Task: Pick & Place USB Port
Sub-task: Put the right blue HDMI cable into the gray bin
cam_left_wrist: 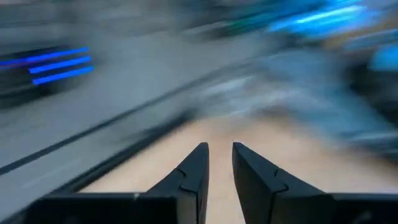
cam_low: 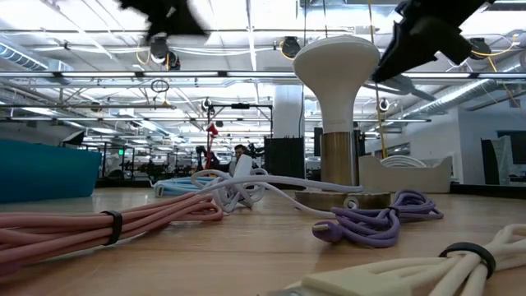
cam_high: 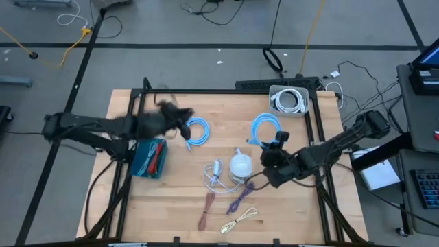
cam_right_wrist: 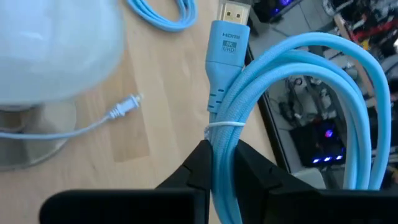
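The tabletop (cam_high: pixel 171 206) is pale wood. The HDMI cable (cam_right_wrist: pixel 249 124) is light blue with a gold plug tip. The lamp (cam_high: pixel 241 165) is white. Bundled cords are pink (cam_low: pixel 99 222) and purple (cam_low: pixel 378 222). The bin (cam_high: pixel 149 158) is teal.

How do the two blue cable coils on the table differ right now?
The right blue coil is clamped in the right gripper, its HDMI plug sticking out past the fingers; the left blue coil lies loose on the table, ungripped. The left gripper beside it holds nothing. Both are light blue, bundled cables.
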Motion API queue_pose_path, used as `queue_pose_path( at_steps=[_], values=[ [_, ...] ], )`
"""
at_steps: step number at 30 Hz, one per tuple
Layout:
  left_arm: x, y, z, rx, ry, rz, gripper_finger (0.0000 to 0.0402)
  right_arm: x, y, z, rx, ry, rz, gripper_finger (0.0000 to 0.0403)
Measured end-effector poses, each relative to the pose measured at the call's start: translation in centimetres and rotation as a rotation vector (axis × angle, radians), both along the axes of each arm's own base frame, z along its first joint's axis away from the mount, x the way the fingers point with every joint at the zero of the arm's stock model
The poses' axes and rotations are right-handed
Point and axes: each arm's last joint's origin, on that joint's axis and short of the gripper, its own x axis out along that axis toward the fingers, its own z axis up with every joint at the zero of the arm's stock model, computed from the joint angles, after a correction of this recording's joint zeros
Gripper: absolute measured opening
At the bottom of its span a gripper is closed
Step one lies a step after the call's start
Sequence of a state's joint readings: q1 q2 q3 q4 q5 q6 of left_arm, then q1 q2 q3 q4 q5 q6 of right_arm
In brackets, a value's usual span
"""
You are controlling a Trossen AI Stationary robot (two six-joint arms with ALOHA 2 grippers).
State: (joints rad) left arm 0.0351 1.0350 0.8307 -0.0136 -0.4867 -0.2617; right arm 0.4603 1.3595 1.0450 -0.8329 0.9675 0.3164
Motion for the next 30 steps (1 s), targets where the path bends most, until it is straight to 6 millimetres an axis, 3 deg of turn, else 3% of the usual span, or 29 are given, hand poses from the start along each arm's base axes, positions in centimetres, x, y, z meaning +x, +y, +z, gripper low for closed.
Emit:
queue_pose_path(
  at_steps=[2,5,8,11,17,20,24,30],
  values=[
    [0.0,2.1,2.6,-0.048,-0.195,-0.255,0.0072,0.8,0.4,-0.3,-0.014,0.013,0.016,0.0031],
    [-0.4,6.0,4.5,-0.191,-0.279,-0.346,0.0072,2.0,1.0,-0.7,-0.064,0.036,0.03,0.0031],
    [0.4,9.1,3.5,-0.388,-0.209,-0.407,0.0072,3.0,1.7,-0.5,-0.15,0.055,0.044,0.0031],
    [2.9,10.2,0.8,-0.524,-0.132,-0.499,0.0072,4.2,2.3,0.0,-0.234,0.068,0.057,0.0031],
    [8.2,10.2,-1.5,-0.541,-0.062,-0.646,0.0078,6.2,2.7,1.5,-0.36,0.098,0.061,0.0031],
    [10.1,9.6,-0.9,-0.506,-0.054,-0.706,0.0106,6.5,2.4,1.9,-0.363,0.1,0.059,0.0031],
    [11.2,8.1,1.1,-0.453,-0.033,-0.775,0.0175,6.2,1.9,2.2,-0.364,0.116,0.049,0.0031],
    [11.8,5.9,2.4,-0.419,0.006,-0.794,0.0263,6.4,1.6,2.2,-0.362,0.114,0.038,0.0031]
  ],
)
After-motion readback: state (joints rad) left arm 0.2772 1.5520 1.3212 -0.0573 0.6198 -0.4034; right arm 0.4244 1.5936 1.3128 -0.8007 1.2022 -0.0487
